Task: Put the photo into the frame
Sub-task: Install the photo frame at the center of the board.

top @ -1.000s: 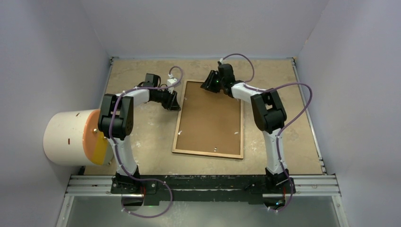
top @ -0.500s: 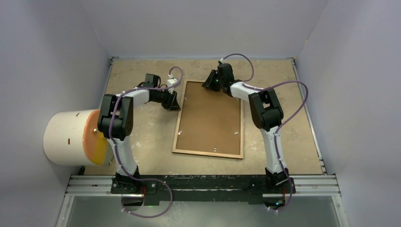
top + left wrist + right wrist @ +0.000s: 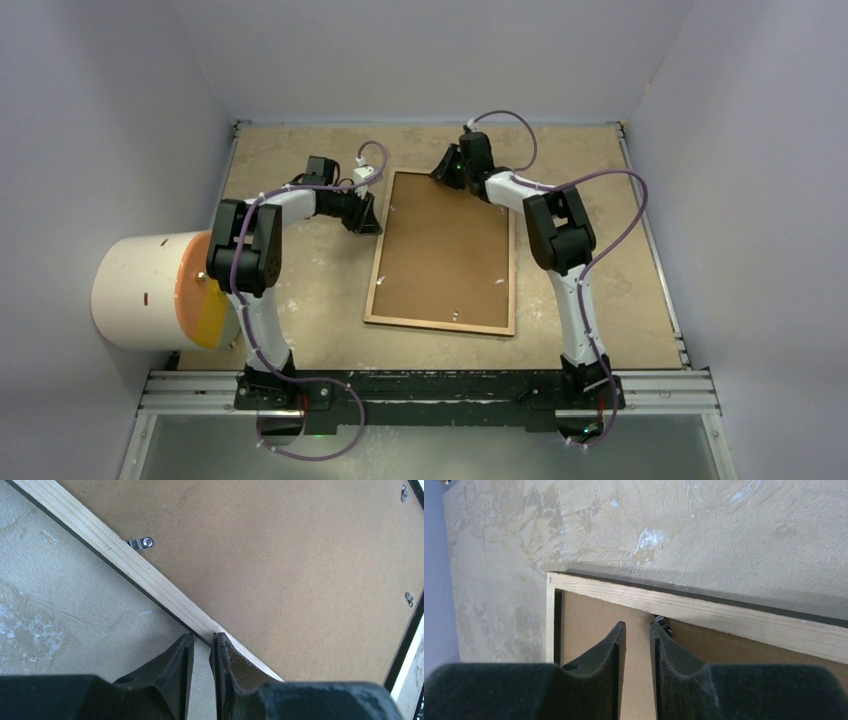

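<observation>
The frame [image 3: 377, 268] lies face down in the middle of the table, light wood rails up, with the brown backing board [image 3: 445, 250] set inside it. The photo is hidden. My left gripper [image 3: 368, 222] rests at the frame's left rail [image 3: 125, 560] near the far corner. It is slightly open, its tips [image 3: 203, 636] at the rail's outer edge and holding nothing. My right gripper [image 3: 447, 172] is low over the far left corner, above the backing board [image 3: 589, 625]. Its jaws [image 3: 638, 625] stand a narrow gap apart, empty, just short of the far rail [image 3: 734, 617]. A small metal clip [image 3: 664, 625] sits by the right fingertip.
A white cylinder with an orange lid [image 3: 150, 290] lies on its side at the left edge. Metal turn clips [image 3: 141, 543] dot the frame's inner edge, one on the opposite side [image 3: 409, 599]. Grey walls close in on three sides of the worn table [image 3: 600, 200].
My right gripper has crept a little toward the frame's far rail and its jaws have narrowed. The left arm and the frame have not moved.
</observation>
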Tool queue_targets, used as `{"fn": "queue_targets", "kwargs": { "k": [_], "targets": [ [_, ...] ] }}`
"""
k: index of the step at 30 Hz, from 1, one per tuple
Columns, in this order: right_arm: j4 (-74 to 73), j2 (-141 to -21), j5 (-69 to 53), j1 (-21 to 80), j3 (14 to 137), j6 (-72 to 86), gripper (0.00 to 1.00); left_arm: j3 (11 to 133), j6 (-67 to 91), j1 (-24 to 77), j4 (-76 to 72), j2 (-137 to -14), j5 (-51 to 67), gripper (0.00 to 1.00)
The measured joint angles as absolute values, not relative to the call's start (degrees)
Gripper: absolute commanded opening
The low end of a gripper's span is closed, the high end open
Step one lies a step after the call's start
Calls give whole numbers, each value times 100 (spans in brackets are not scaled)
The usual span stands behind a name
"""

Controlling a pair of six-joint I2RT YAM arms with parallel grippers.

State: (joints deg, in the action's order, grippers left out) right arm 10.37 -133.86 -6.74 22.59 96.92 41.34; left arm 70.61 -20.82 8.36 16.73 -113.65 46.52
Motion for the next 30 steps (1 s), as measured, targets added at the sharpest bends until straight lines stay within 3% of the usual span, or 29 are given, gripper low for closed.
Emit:
{"fn": "queue_targets", "kwargs": {
  "k": [10,16,30],
  "targets": [
    [1107,-13474,-659,2244,9786,4156,27,7054,-2187,836,1675,-11362,4674,22],
    [1144,-13362,-753,2237,9657,4180,38,7048,-2209,836,1678,-11349,4674,22],
    [543,-11074,-91,1931,7658,4071,34,6995,-2233,838,1678,-11297,4663,22]
  ]
}}
